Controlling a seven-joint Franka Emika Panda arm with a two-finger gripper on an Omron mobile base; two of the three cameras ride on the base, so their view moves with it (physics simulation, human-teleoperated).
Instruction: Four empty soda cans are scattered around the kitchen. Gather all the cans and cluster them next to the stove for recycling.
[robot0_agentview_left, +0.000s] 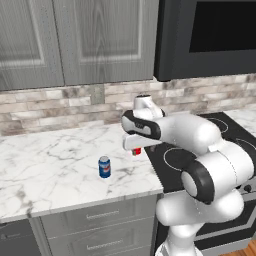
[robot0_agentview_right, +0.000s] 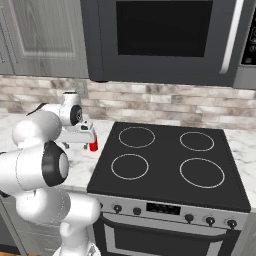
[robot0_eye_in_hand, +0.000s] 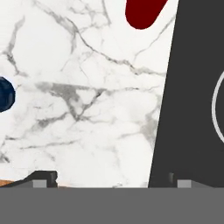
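A white robot arm's two-finger gripper (robot0_eye_in_hand: 109, 180), fingers spread wide and holding nothing, is hovering over the white marble counter (robot0_agentview_left: 45, 160) between a blue soda can (robot0_agentview_left: 104, 167) and a red soda can (robot0_agentview_right: 93, 145) beside the black glass stove (robot0_agentview_right: 170, 165)

My two base cameras look forward and down from behind the arm, left and right, sharing the desk (robot0_agentview_left: 50, 160) and stove (robot0_agentview_right: 170, 160), while my hand camera stares close down at both.
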